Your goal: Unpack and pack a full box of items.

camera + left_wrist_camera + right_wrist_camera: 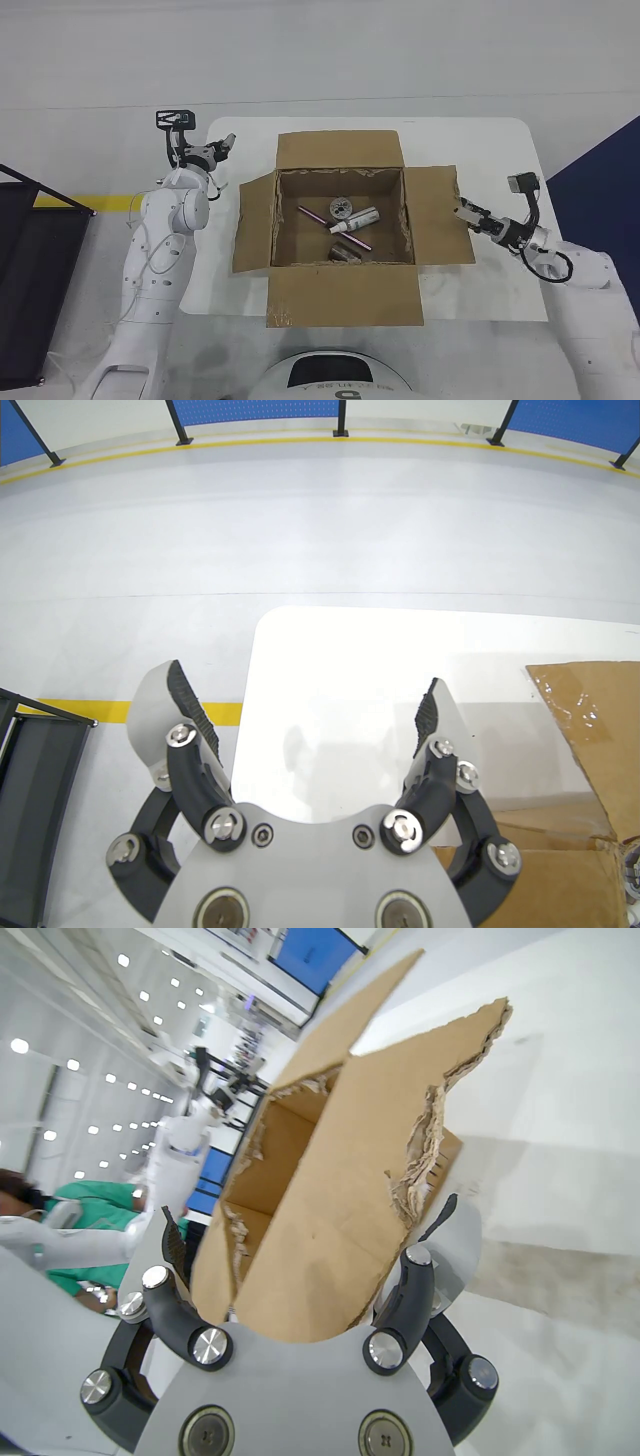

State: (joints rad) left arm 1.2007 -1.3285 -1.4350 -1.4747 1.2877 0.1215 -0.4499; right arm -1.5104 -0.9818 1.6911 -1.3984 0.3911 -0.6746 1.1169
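- The box stood open on the white table, with all four flaps folded outward.
- On the box floor lay a white tube, a round metal part, a pink stick and a dark item.
- The right gripper was at the box's right flap, jaws spread wide. The torn flap passed between the fingers; I could not tell whether they touched it.
- The left gripper hung beyond the box's far left corner, over the table corner, jaws spread and empty.
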